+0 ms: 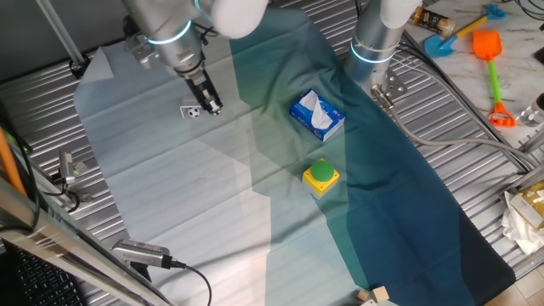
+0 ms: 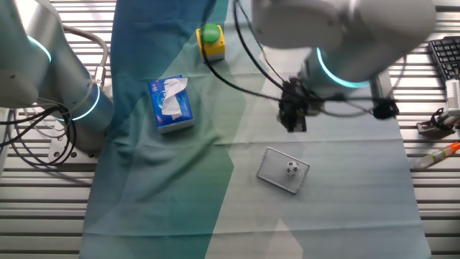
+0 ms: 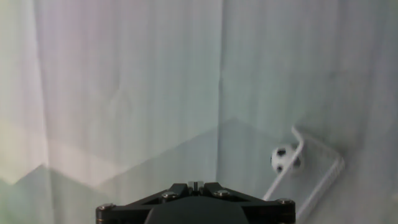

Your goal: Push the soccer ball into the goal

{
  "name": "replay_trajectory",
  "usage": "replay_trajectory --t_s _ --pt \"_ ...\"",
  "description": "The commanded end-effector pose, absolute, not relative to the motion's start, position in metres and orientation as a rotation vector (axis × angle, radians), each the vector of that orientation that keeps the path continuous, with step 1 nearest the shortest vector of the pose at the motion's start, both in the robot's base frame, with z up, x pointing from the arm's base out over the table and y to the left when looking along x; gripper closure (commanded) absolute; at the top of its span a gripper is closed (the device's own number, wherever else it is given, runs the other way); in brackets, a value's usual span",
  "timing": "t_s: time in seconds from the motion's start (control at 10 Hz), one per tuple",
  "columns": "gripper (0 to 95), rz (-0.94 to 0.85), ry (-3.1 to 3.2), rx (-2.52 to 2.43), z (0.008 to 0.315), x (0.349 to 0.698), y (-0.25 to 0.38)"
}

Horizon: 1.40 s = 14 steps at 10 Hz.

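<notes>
Left to right, from the other fixed view: second arm's base (image 2: 79, 108) on the ribbed counter (image 2: 43, 208), off the cloth edge. Tissue box (image 2: 171, 105) on the teal part of the cloth (image 2: 172, 187). Green button on yellow box (image 2: 210, 39) at the far end of the cloth, well apart from the action. Hand (image 2: 292, 121) hangs above the pale part of the cloth, apart from the goal; fingers look together but too blurred, can't tell if closed. Goal (image 2: 282, 170) sits on the cloth just below the hand in frame. Soccer ball (image 2: 292, 170) is inside the goal frame; hand view shows the ball against the front bar.
</notes>
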State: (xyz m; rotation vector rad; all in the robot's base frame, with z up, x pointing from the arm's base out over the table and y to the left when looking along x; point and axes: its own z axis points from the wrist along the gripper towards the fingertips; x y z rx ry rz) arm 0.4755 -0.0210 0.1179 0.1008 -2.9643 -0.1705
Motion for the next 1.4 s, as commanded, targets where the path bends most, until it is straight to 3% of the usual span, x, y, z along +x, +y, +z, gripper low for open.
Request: replay_trajectory --t_s 0.1,1.4 --pt "95.0 -0.179 -2.993 0.074 0.123 0.473 -0.017" --pt "95.0 -0.269 -3.078 -0.019 0.154 0.45 0.0"
